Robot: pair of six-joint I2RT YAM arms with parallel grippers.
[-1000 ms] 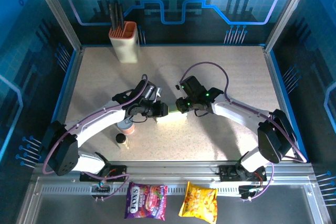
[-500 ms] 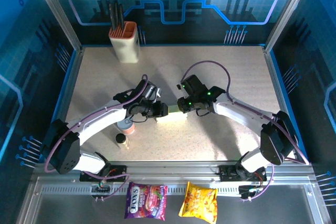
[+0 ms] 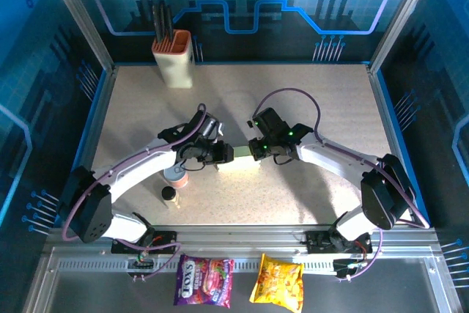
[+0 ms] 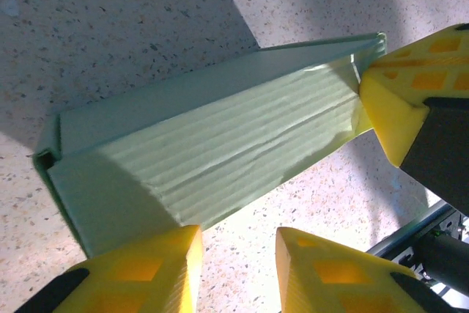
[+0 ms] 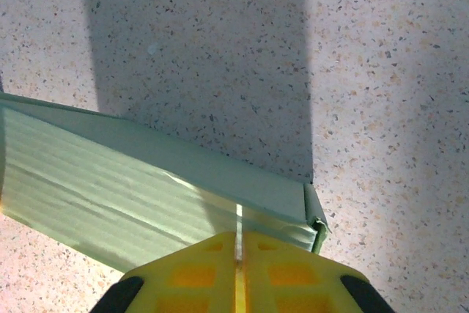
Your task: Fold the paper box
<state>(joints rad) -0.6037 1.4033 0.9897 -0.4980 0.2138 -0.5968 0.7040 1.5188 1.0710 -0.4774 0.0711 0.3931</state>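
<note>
Right gripper (image 5: 238, 238) pinches pale green thin cardboard box (image 5: 110, 181) at its end; left gripper (image 4: 236, 234) parted alongside; a hard pull may tear it.

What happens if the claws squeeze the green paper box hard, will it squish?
Probably yes: the paper box looks like thin ribbed card folded hollow, so it would likely crease. It seems light, since the right claw pinches just its edge. Flat-sided on the table, it should slide, not roll.
</note>
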